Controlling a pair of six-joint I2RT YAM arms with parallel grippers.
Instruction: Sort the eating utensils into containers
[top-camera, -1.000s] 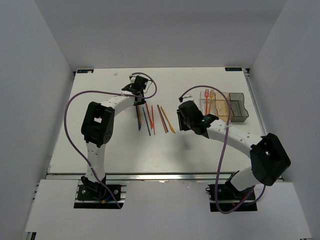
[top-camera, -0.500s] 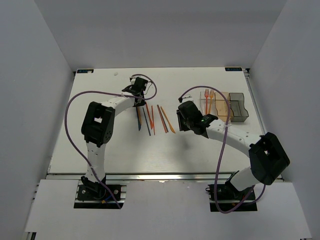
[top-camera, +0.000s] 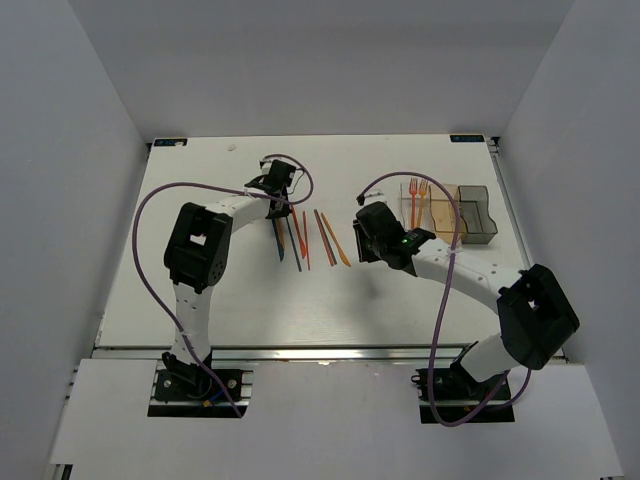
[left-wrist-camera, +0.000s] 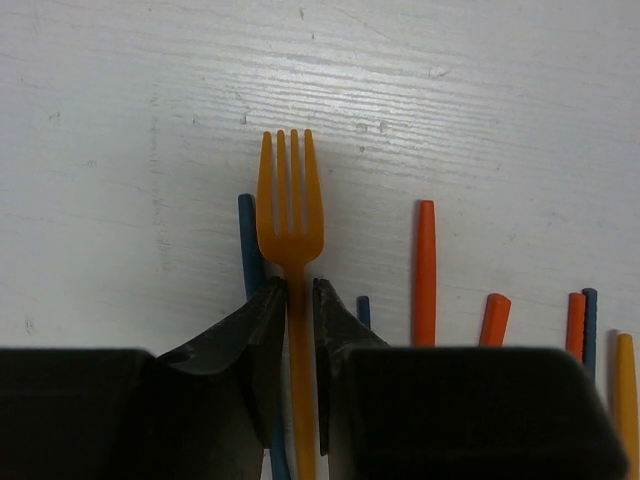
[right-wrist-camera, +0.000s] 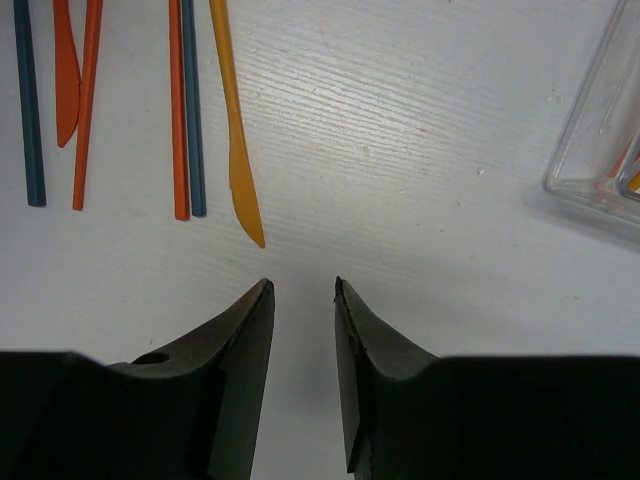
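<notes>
My left gripper (left-wrist-camera: 299, 283) is shut on the handle of an orange fork (left-wrist-camera: 289, 200), tines pointing away from it. Dark blue (left-wrist-camera: 247, 240) and orange sticks (left-wrist-camera: 425, 270) lie beside it on the table. In the top view this gripper (top-camera: 276, 190) sits at the far end of the utensil row (top-camera: 305, 238). My right gripper (right-wrist-camera: 302, 285) is open and empty over bare table, just short of an orange knife (right-wrist-camera: 235, 140); in the top view it (top-camera: 368, 222) lies between the utensils and the containers (top-camera: 450, 210). Two orange forks (top-camera: 418, 190) stick out of the clear bin.
The clear bin's corner (right-wrist-camera: 600, 150) shows at the right edge of the right wrist view. The amber bin (top-camera: 445, 212) and the grey bin (top-camera: 478, 214) stand near the table's right edge. Purple cables loop over both arms.
My left gripper has shifted slightly at the far end of the utensil row, and the sticks beside it have moved a little. The right arm has barely moved.
</notes>
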